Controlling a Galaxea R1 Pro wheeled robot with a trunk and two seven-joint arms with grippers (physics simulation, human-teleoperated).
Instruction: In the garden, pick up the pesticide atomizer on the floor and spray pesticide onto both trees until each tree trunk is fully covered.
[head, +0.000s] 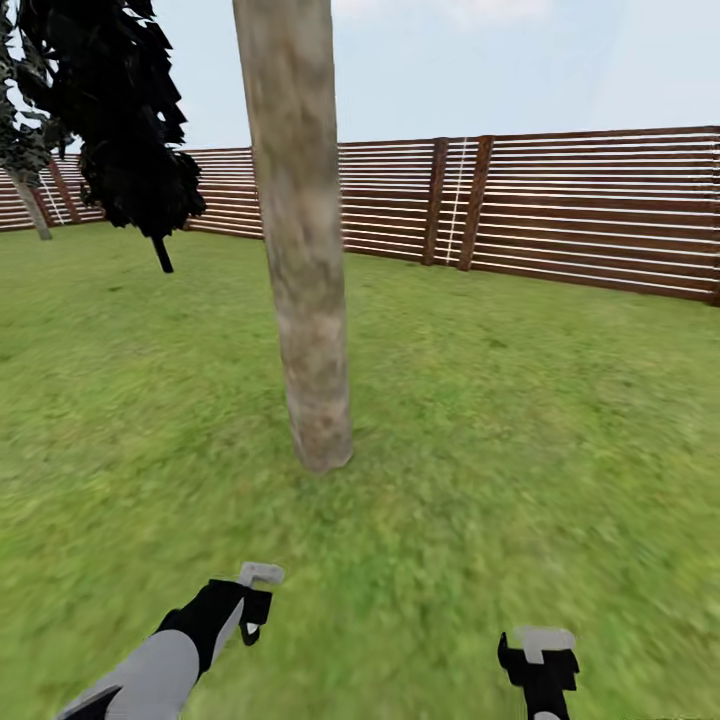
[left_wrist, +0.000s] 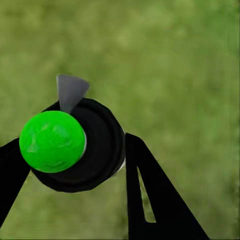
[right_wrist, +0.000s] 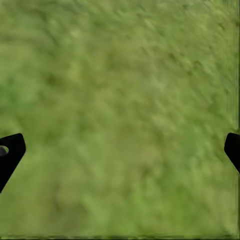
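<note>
While you're parked on the grass floor (head: 520, 470), the brown slat fence (head: 590, 210) runs along the back and one tree trunk (head: 300, 250) rises dead ahead, a black cypress-like tree (head: 120, 120) off to its left. Your left gripper (left_wrist: 75, 160) is pinching the pesticide atomizer (left_wrist: 75, 145), black body with a bright green cap and a grey nozzle, low over the grass. Your right gripper (right_wrist: 120, 150) hangs spread wide with nothing in it.
</note>
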